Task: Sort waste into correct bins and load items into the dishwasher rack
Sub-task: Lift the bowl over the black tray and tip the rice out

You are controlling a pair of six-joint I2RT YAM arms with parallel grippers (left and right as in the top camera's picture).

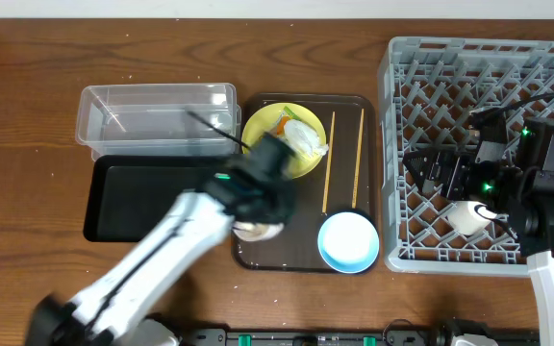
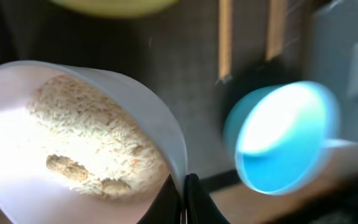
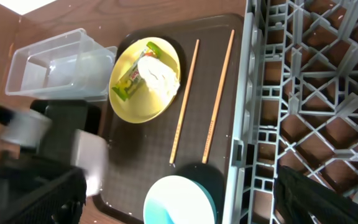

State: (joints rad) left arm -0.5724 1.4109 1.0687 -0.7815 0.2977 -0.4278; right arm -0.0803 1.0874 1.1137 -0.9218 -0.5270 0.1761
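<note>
The grey dishwasher rack (image 1: 421,67) fills the right side of the overhead view. The right gripper (image 1: 429,175) hangs over it, jaws spread wide with nothing between them. A small white cup (image 1: 467,217) (as far as it can be made out) sits in the rack just lower right of that gripper.

The dark brown serving tray (image 1: 301,255) lies at centre. The clear tub (image 1: 152,111) is at upper left, with the black tray (image 1: 133,197) right against its lower side.

On the serving tray, the yellow plate (image 1: 258,130) sits at the top, the light blue bowl (image 1: 348,240) at lower right, and the rice bowl (image 2: 73,137) is held above the lower left under the left arm. The left gripper (image 2: 185,196) is pinched tight on that bowl's rim. Two chopsticks (image 1: 328,159) lie side by side between the plate and the rack.

The tissue (image 3: 159,73) and the wrapper (image 3: 129,81) rest on the plate, and the rice (image 2: 98,137) is heaped inside the held bowl.

The step in hand looks like clearing the rice. Next the bowl needs a level carry to the bins at upper left and a tip there, and the thin rim grip could slip as it tilts.
</note>
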